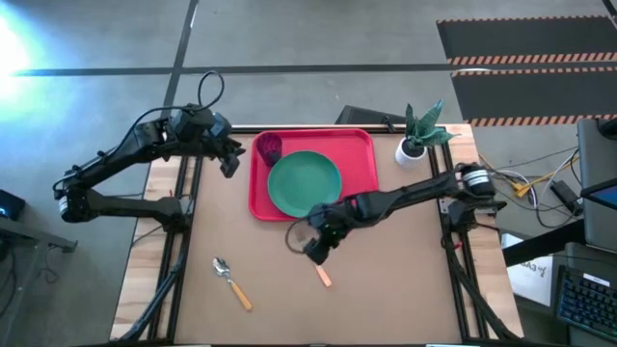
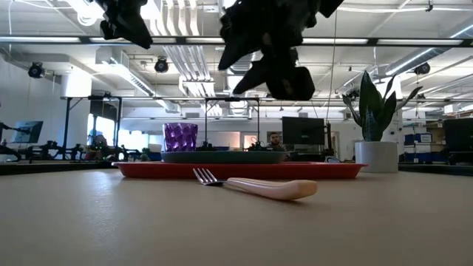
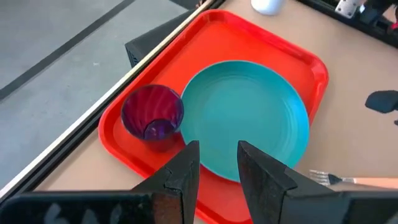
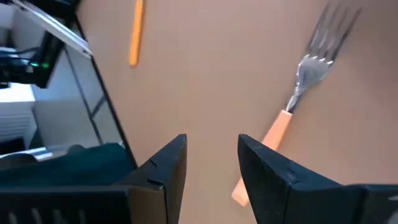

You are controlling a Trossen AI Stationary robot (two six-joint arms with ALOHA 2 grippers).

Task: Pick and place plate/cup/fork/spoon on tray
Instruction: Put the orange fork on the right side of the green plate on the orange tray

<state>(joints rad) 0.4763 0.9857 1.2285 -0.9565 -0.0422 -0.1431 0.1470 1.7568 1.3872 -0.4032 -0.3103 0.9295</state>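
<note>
High view first, reading across from the left with the red tray point(image 1: 364, 145) as my marker: the left gripper point(image 1: 229, 159) hangs just off the tray's left edge, fingers parted with nothing between them, and in its own wrist view the gap between the fingers is plainly bare above the tray's rim. Well short of the tray, toward the front-left of the table, the spoon point(image 1: 231, 283) lies alone on the brown top, nowhere near being placed. On the tray itself the purple cup point(image 1: 269, 147) stands upright in the left rear corner, and the teal plate point(image 1: 305, 183) lies flat beside it, filling much of the tray's middle; I'd call those two items done. Just off the tray's front edge the right gripper point(image 1: 318, 248) hovers over the table, and its wrist view shows the fingers apart and empty, with the fork point(image 4: 297, 99) lying flat on the table beneath and a little to one side. From the low view the fork rests on the table in front of the tray, not on it. So by my reckoning half is finished: fork and spoon remain, the fork looking like the next pick.
</note>
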